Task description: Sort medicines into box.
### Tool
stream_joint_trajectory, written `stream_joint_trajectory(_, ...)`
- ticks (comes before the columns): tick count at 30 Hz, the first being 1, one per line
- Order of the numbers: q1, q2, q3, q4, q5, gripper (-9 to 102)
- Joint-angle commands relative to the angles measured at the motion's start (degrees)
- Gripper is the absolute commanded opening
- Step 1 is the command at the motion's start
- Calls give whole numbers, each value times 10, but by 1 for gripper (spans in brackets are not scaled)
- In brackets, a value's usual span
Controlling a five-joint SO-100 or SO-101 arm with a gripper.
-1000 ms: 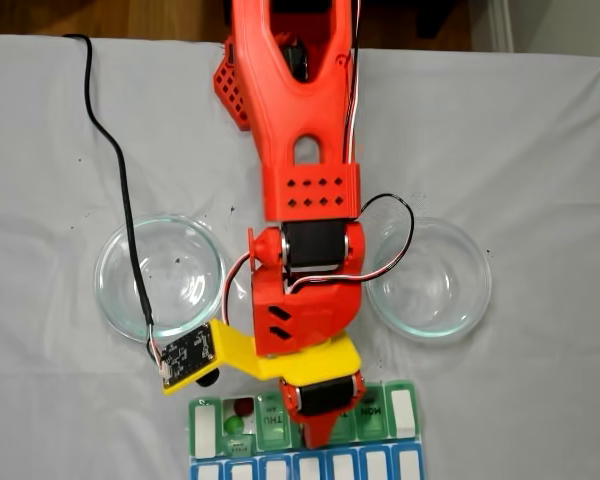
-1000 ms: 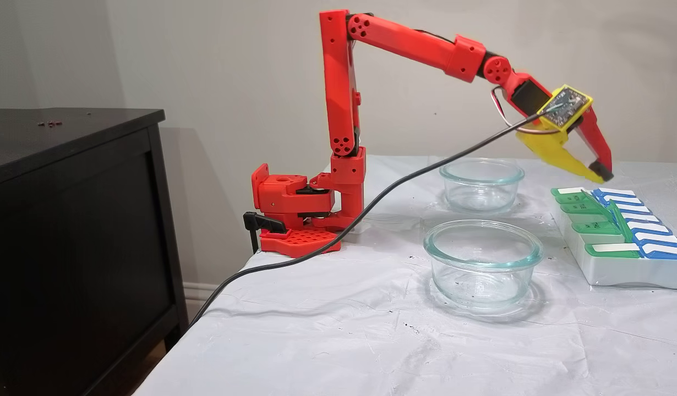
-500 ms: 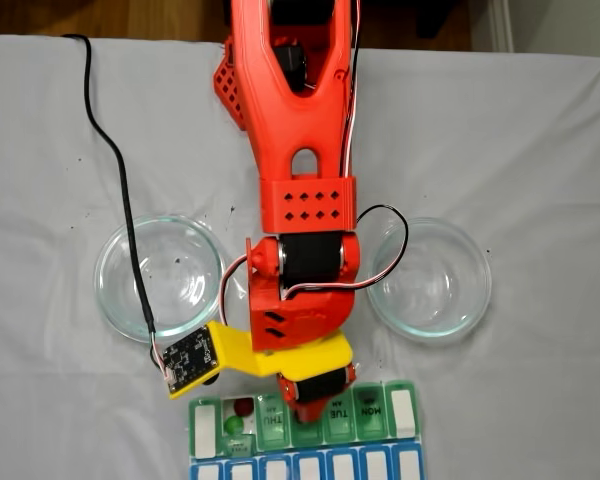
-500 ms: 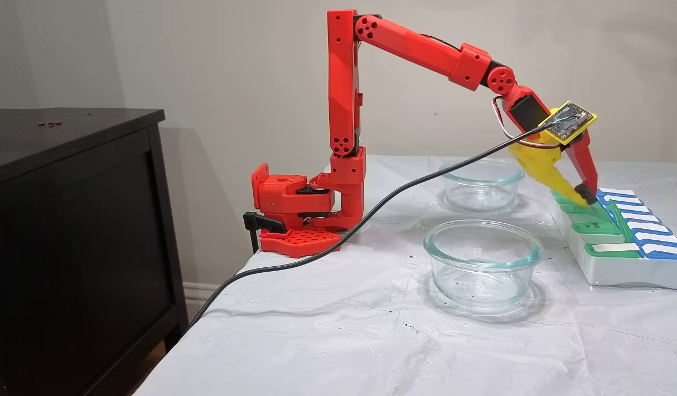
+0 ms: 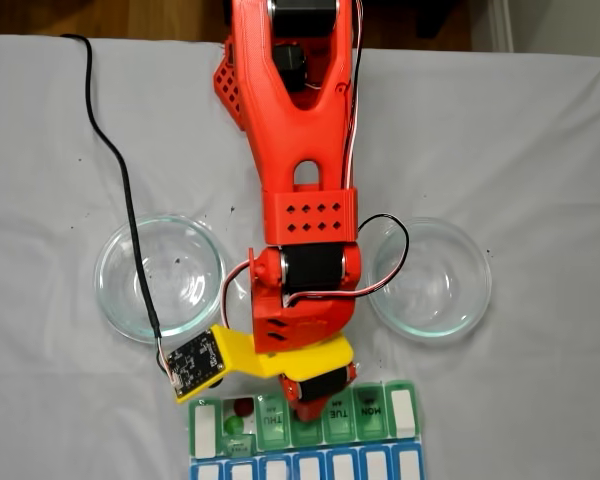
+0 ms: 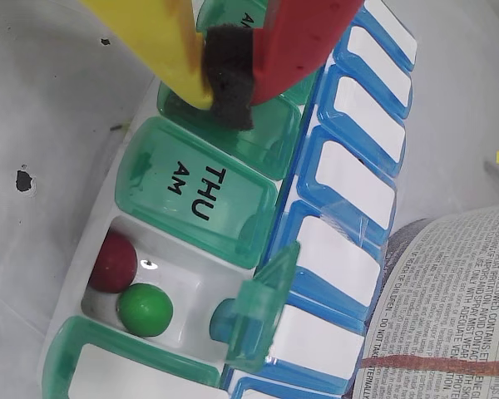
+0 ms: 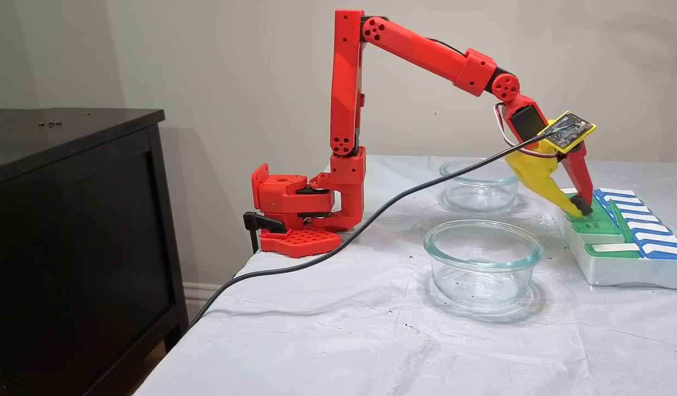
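Claw sits on a shut lid

Seen from above, box (image 5: 375,412) lies at the table's 6 o'clock edge, and the claw (image 5: 315,420) rests on it.

Wrist view: the claw is shut tight with nothing in it. The red ball (image 6: 112,262) and green ball (image 6: 145,309) lie in the open cup, toward 7 o'clock from the tips.

From the side, bowls (image 7: 483,264) stand at 9 o'clock of the box.

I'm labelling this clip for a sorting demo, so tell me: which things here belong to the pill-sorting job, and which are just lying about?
Part of the job:
- pill organizer
- dark red ball and green ball, both in its open compartment
- gripper, over a closed green lid

Lying about:
- two glass bowls
- black cable
- printed paper
- dark cabinet
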Motion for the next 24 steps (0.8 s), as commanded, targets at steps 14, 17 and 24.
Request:
stream_joint_trajectory(14, 58, 167, -19, -145, -16, 0)
stream_joint_trajectory(17, 76, 152, -40, -165, -8, 0)
stream_joint_trajectory(24, 92, 96, -50, -190, -29, 0)
